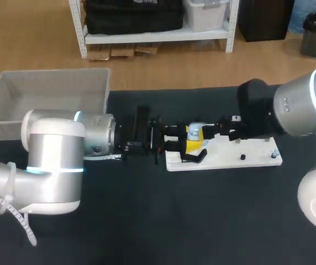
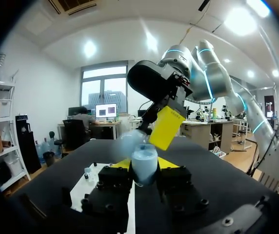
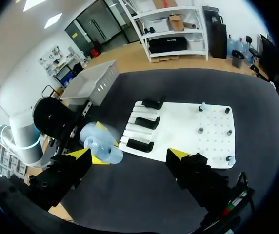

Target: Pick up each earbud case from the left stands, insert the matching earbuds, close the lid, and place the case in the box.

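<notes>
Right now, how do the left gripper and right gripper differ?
The left gripper is shut on the light blue earbud case; the right gripper is open, with nothing between its fingers. The left gripper comes in from the head view's left, the right gripper from its right. Both have yellow tips and are close together by the white board.

Table [image 1: 147, 221] draped in dark cloth, white board [image 1: 252, 157] laid flat near the middle, pale grey box [image 1: 47, 94] set at the far left corner.

Black-clothed table [image 1: 147, 221] — white board [image 1: 257, 159].
</notes>
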`<action>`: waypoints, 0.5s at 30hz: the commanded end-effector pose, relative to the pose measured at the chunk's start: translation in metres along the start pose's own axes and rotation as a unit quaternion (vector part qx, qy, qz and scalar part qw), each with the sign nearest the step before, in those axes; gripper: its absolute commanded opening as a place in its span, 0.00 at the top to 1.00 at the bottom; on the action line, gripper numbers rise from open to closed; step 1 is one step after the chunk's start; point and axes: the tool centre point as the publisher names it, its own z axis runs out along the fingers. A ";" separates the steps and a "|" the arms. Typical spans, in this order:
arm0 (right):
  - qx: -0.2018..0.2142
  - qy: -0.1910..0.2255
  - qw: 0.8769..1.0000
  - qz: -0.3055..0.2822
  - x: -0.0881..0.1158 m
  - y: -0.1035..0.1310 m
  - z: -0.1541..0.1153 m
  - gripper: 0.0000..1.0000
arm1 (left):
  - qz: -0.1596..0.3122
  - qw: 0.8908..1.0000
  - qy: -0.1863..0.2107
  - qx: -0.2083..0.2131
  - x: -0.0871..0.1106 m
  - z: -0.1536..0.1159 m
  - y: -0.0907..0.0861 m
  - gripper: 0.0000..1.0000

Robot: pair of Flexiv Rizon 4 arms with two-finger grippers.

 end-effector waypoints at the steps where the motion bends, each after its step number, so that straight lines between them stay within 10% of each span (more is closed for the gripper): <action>1: 0.020 -0.013 1.000 -0.001 -0.003 0.001 -0.010 0.00 | 0.001 1.000 -0.001 -0.002 0.001 0.000 -0.001 1.00; 15: 0.119 -0.022 0.989 -0.090 -0.033 -0.039 -0.059 0.00 | -0.007 1.000 -0.008 0.002 0.003 0.000 -0.002 1.00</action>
